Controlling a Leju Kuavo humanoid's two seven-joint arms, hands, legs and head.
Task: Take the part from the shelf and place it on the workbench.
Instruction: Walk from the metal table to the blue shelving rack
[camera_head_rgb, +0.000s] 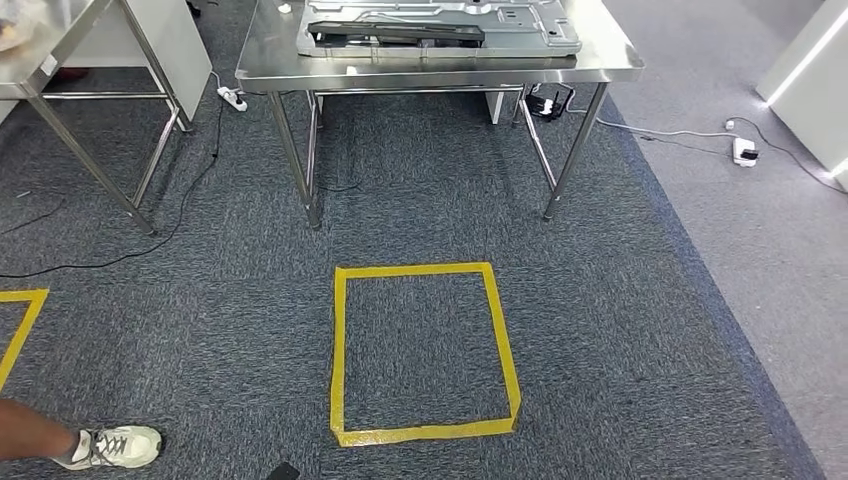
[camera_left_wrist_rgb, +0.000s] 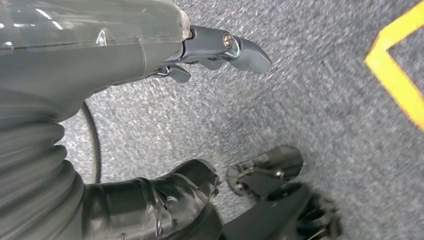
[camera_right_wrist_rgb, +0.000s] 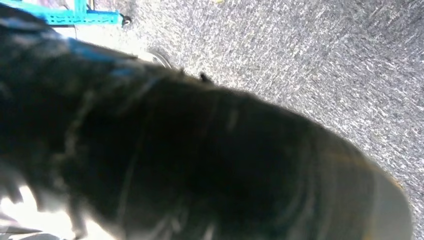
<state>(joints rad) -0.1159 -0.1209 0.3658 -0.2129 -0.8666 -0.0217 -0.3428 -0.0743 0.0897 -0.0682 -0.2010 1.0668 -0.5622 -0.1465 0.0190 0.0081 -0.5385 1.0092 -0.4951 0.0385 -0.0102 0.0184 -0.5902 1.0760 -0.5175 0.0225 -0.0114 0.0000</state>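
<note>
Where I am facing: I am looking down at the workbench across a tape square on the carpet, probably a standing mark for working at the bench.
Part: a grey panel is lying flat on the workbench with a dark piece resting on top. I am taking one of these to be the part, though from this angle I cannot be sure which.
Left hand: it is hanging beside the body over the carpet, fingers apart and gripping nothing, which suits an arm with no load to carry.
Right hand: a dark blur is sitting close to that wrist's lens, so I cannot tell whether the hand is open, closed or holding anything.
Bystander: a person's shoe is showing off to my left, well apart from the square.
Stage: I am judging that either the fetch is not yet begun or the placing is already done.
</note>
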